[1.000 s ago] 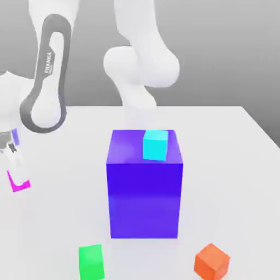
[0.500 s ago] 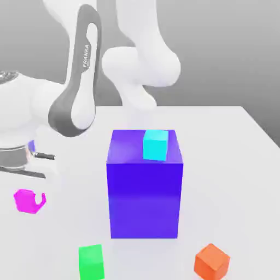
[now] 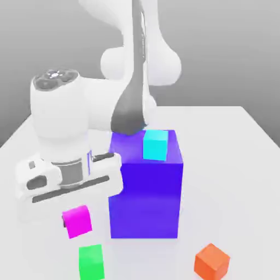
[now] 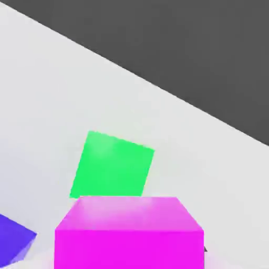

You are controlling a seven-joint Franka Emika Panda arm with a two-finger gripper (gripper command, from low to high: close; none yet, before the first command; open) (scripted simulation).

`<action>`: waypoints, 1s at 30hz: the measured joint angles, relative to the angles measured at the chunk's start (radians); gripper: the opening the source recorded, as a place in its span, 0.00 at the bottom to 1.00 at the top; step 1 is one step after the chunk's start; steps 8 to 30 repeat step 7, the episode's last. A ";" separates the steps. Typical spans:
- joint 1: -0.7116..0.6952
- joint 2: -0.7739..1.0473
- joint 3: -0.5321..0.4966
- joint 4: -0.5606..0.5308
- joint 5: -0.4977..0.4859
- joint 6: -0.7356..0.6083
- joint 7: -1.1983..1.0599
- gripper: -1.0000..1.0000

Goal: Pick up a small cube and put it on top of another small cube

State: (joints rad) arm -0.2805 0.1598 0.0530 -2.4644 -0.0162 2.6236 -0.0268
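Observation:
The small cube (image 3: 77,221), bright magenta and glossy, hangs under my hand well above the table, and my gripper (image 3: 76,214) is shut on it. It sits close to the big blue-purple block (image 3: 145,188), on that block's side toward the exterior view's left, and just above and behind a green cube (image 3: 91,261). In the hand view the small cube (image 4: 128,231) is right in front of the camera, with the green cube (image 4: 112,165) on the table beyond it. The fingers are hidden by the hand and the cube.
A cyan cube (image 3: 155,144) rests on top of the big block. An orange cube (image 3: 211,260) lies at the front on the exterior view's right. The white table (image 3: 229,164) ends in an edge past the green cube in the hand view.
The arm has swung from the exterior view's left toward the big block. The magenta cube has travelled with it, and it now hangs near the green cube.

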 joint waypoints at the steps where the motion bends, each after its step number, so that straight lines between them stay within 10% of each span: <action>1: 0.002 0.027 0.001 0.003 -0.004 0.025 -0.002 0.00; 3: 0.007 0.092 -0.002 0.007 -0.014 0.085 0.002 0.00; 4: 0.009 0.122 -0.005 0.009 -0.018 0.113 0.004 1.00; 30: 0.009 0.122 -0.005 0.009 -0.018 0.113 0.004 1.00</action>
